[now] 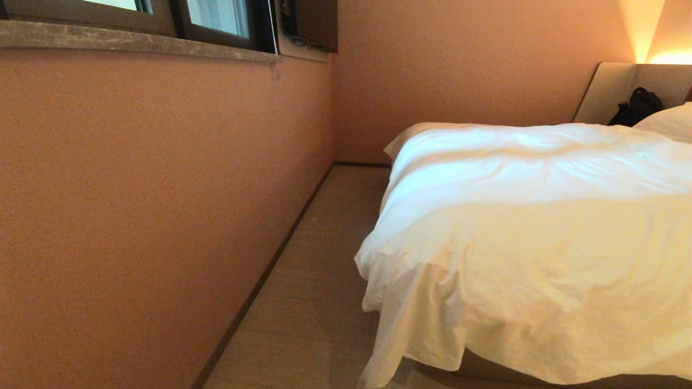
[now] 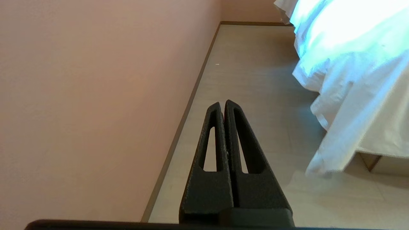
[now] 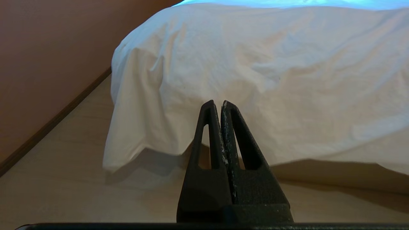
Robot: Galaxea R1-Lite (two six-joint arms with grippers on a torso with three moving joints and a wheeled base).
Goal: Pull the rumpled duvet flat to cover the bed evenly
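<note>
Both grippers pinched closed, empty: left gripper [image 2: 222, 103] over floor [image 2: 255, 80] beside bed [image 2: 374, 159], right gripper [image 3: 218, 102] nearer, facing duvet [image 3: 271, 73] draped over foot-end corner, creased.

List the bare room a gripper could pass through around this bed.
Free: the floor strip between the wall and the duvet. Crowded: the duvet's corner hangs nearly to the floor; a pillow and dark bag fill the headboard end.
</note>
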